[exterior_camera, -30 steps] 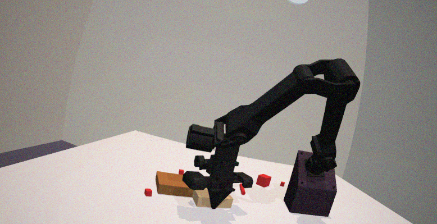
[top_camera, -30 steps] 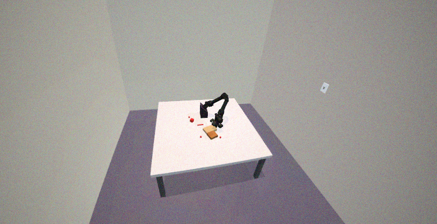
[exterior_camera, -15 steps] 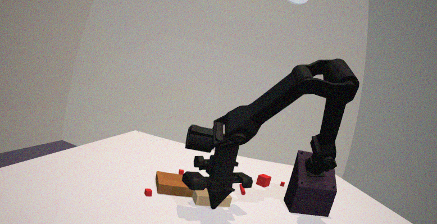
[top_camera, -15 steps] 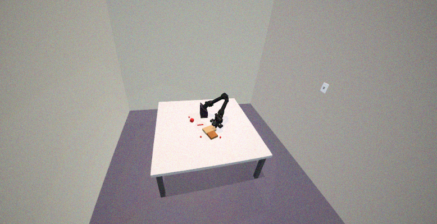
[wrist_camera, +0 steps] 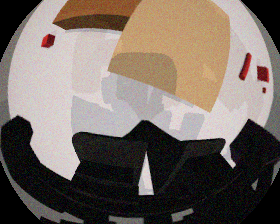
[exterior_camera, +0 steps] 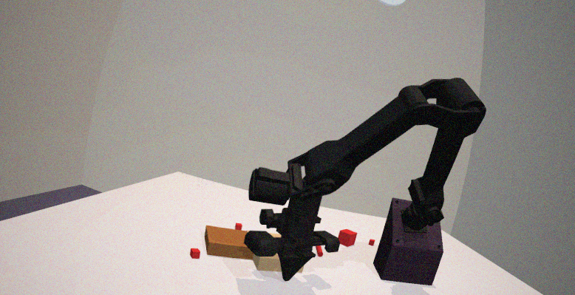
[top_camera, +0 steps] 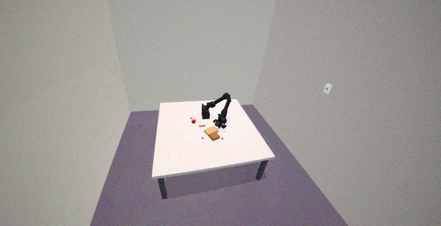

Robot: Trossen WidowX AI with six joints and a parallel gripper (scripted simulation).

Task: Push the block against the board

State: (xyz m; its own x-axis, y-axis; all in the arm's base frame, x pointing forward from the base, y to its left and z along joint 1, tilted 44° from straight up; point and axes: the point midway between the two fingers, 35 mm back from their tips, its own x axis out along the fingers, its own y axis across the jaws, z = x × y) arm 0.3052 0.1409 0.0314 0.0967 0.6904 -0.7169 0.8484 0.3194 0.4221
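Observation:
The square block, dark orange-brown (top_camera: 214, 136) (exterior_camera: 225, 242) (wrist_camera: 93, 11), lies flat with one side along a long side of the pale tan board (top_camera: 211, 130) (exterior_camera: 267, 262) (wrist_camera: 186, 45). No gap shows between them in the wrist view. Whether their edges are even cannot be told; the far ends are cut off there. My gripper (top_camera: 219, 127) (exterior_camera: 286, 278) (wrist_camera: 144, 123) is shut and empty. It points down, low over the table, just off the board's near end. In the wrist view a strip of table shows between the fingertips and the board. The arm partly hides the board in the exterior view.
A red cube (top_camera: 193, 121) (exterior_camera: 347, 237) (wrist_camera: 262, 73) and a red bar (top_camera: 202, 126) (exterior_camera: 319, 251) (wrist_camera: 245, 66) lie toward the arm's dark base box (top_camera: 205, 113) (exterior_camera: 408, 260). Small red cubes (top_camera: 221, 138) (exterior_camera: 195, 253) (wrist_camera: 48, 40) lie around the pair.

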